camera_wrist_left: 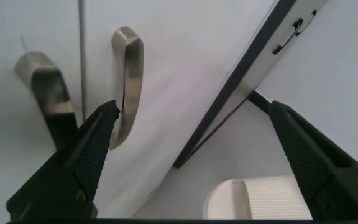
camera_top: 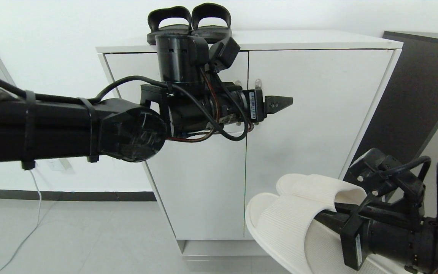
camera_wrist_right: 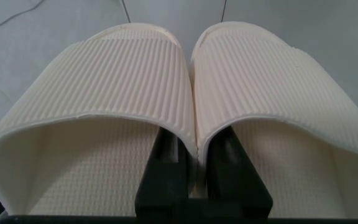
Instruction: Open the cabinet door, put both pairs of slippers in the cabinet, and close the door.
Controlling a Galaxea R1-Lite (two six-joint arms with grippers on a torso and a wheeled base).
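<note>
Cabinet: one, white, filling the centre of the head view.
Doors: two, both closed, meeting at a thin seam down the middle.
White pair: two slippers side by side at lower right of the head view, off the floor in front of the right door. The long axis runs from lower right up toward the centre, toes toward the cabinet. The right wrist view adds the ribbed straps, inner edges touching.
Black pair: two slippers side by side on the cabinet top, upper centre. The long axis runs front to back.
Left gripper: level, mid-frame, pointing right across the seam. The left wrist view shows it spread wide, one fingertip just beside a handle; contact cannot be told.
Right gripper: pinching the white pair. The right wrist view shows a dark finger under each strap, the inner strap walls pressed between.
Handles: two bent metal loops, one per door, flanking the seam. In the head view they are small nubs above the left arm.
</note>
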